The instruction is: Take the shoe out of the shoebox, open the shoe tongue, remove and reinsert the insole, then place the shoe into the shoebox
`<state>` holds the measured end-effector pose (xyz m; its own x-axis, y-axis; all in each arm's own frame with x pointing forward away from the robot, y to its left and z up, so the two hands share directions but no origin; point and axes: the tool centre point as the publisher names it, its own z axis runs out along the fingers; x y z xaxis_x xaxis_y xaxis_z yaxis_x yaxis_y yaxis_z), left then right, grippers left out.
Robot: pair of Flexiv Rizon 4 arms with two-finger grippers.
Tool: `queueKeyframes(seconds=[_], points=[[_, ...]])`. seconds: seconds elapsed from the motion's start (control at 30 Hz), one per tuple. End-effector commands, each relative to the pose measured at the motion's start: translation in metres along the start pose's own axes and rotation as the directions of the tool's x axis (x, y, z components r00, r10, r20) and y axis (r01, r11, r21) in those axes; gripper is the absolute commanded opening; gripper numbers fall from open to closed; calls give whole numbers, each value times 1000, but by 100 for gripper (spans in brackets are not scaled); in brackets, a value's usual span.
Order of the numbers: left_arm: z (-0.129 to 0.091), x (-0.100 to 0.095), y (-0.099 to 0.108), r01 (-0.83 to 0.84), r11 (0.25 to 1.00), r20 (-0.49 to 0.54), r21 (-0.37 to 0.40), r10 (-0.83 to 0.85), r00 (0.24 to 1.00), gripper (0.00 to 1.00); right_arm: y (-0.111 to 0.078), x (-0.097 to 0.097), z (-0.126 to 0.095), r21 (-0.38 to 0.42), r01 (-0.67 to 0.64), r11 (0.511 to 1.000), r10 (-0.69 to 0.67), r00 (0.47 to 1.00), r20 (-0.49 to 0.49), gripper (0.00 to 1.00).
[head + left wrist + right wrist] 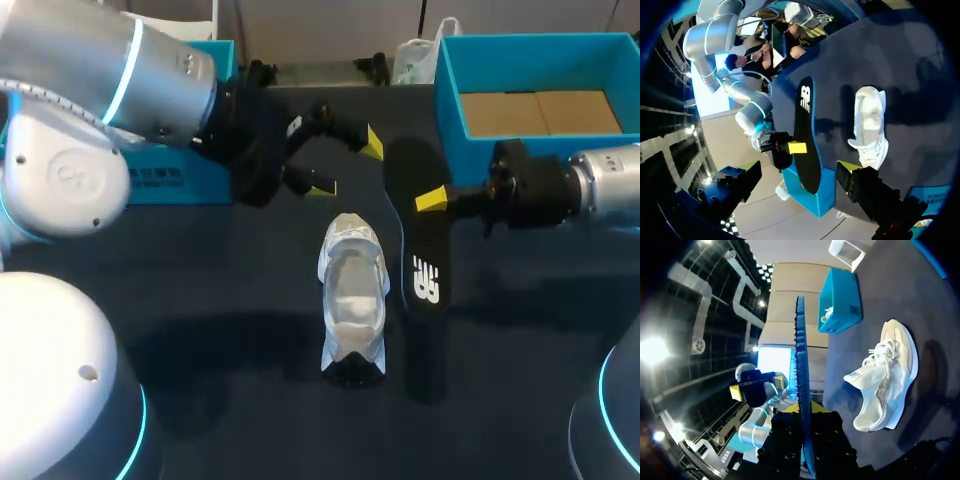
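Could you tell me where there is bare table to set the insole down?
The table is bare left of the shoe. It is crowded on its right, where the right gripper holds the insole, and beyond it, under the open left gripper.

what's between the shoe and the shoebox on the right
The black insole, gripped by the right gripper, hangs between the white shoe and the blue shoebox, clearest in the head view.

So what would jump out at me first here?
The long black insole, pinched by the right gripper and held beside the shoe. Then that white shoe itself, lying on the dark table, with the left gripper hanging open near it.
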<state>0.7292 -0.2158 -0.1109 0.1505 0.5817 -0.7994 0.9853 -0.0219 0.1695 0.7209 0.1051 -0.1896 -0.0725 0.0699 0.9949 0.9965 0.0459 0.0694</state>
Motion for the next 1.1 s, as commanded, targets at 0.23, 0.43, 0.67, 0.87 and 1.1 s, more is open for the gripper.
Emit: queueKeyframes(seconds=[0.23, 0.43, 0.67, 0.87, 1.1], points=[[1, -4, 0, 30, 999, -147, 31, -25, 989, 100, 3, 4, -4, 6, 5, 1000, -5, 1000, 23, 0], [7, -13, 4, 34, 996, -316, 88, -5, 949, 100, 4, 3, -3, 13, 16, 1000, -16, 1000, 24, 0], [7, -26, 12, 15, 997, -461, 72, 20, 887, 100, 2, 0, -1, 12, 20, 1000, -21, 1000, 18, 0], [10, -35, 16, 83, 992, -591, 90, -14, 807, 100, 2, -2, 3, 11, 23, 1000, -23, 1000, 13, 0], [18, -40, 25, 105, 992, -680, 73, -28, 733, 100, 3, -4, 7, 18, 27, 999, -27, 1000, 9, 0]])
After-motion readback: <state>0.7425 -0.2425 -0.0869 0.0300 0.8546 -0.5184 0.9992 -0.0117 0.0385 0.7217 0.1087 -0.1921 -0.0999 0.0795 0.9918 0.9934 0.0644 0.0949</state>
